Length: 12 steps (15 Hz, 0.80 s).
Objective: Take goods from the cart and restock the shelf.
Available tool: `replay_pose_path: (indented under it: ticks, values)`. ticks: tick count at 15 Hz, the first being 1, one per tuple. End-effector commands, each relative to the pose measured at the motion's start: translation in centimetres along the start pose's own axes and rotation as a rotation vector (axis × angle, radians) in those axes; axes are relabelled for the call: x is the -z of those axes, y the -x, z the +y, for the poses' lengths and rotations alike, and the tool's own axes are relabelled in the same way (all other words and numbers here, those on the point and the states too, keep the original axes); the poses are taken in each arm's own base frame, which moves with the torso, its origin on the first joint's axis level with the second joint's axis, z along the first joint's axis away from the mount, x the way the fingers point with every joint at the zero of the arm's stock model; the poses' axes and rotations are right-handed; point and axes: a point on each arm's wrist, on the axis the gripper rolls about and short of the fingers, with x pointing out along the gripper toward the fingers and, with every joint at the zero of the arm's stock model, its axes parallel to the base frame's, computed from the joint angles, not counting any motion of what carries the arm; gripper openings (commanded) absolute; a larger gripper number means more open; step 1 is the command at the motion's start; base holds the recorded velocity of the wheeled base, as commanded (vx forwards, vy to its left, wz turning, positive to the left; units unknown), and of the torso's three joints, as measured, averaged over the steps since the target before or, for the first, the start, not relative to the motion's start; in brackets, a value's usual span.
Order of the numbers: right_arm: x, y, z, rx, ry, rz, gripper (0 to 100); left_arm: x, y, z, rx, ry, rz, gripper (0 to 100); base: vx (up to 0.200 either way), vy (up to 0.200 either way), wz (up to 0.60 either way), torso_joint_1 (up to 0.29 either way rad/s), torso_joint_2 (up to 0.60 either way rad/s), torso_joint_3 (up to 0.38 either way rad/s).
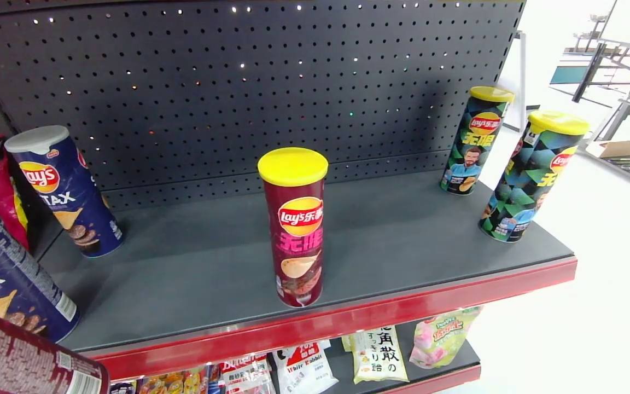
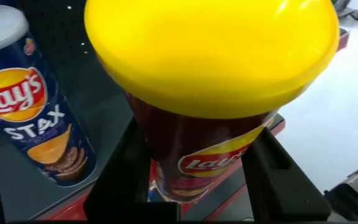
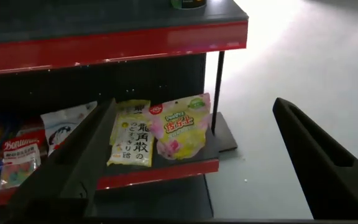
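We see a maroon can (image 2: 197, 168) in glossy printed wrap under a smooth yellow plastic lid (image 2: 210, 50), a matt grey shelf board (image 1: 402, 241) with a glossy red front strip (image 1: 348, 320), and shiny plastic snack bags (image 3: 176, 127).

Shelf (image 1: 200, 257): dark grey board with a red front lip and a perforated back panel.
Standing maroon can (image 1: 297, 230): yellow lid; stood upright at the middle of the shelf's front edge, well apart from the other cans.
Held maroon can (image 2: 210, 56): yellow lid; sat in the left hand (image 2: 199, 134) near the shelf's front left corner, just beside a blue can.
Blue cans (image 1: 66, 191): two, grey lids; stood along the left edge, one behind the other.
Green patterned cans (image 1: 534, 175): two, yellow lids; stood upright along the right edge, one at the back, one towards the front right corner.
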Motion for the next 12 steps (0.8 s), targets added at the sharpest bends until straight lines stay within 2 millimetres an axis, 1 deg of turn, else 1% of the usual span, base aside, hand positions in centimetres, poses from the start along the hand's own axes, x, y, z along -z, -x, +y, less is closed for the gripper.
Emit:
replay_pose_path:
  ticks: [1, 2, 3, 8, 9, 11, 12]
  values:
    - [0.7, -0.4, 0.0, 0.012, 0.031, -0.010, 100, 0.1, 0.1, -0.1, 0.014, 0.002, -0.003, 0, 0.000, 0.000, 0.00, 0.000, 0.00, 0.000]
    - [0.8, -0.6, -0.1, 0.049, 0.010, -0.050, 100, 0.1, 0.1, -0.1, 0.015, 0.013, -0.004, 0, 0.000, 0.000, 0.00, 0.000, 0.00, 0.000]
    - [0.9, -0.6, -0.1, 0.053, 0.005, -0.027, 100, 0.1, 0.1, -0.1, 0.023, 0.016, -0.004, 0, 0.000, 0.000, 0.00, 0.000, 0.00, 0.000]
    - [1.0, -0.6, -0.1, 0.030, 0.004, -0.027, 100, -0.1, -0.1, -0.1, 0.066, 0.012, -0.013, 0, 0.000, 0.000, 0.00, 0.000, 0.00, 0.000]
    - [1.0, -0.6, -0.1, 0.030, 0.004, -0.027, 100, 0.0, -0.1, -0.2, 0.103, 0.013, -0.010, 0, 0.000, 0.000, 0.00, 0.000, 0.00, 0.000]
    - [1.0, -0.6, -0.1, 0.030, 0.004, -0.027, 100, 0.5, -0.5, -0.2, 0.149, 0.018, 0.012, 0, 0.000, 0.000, 0.00, 0.000, 0.00, 0.000]
    - [1.0, -0.6, -0.1, 0.030, 0.004, -0.027, 100, 0.4, -1.1, 0.0, 0.149, 0.027, 0.034, 0, 0.000, 0.000, 0.00, 0.000, 0.00, 0.000]
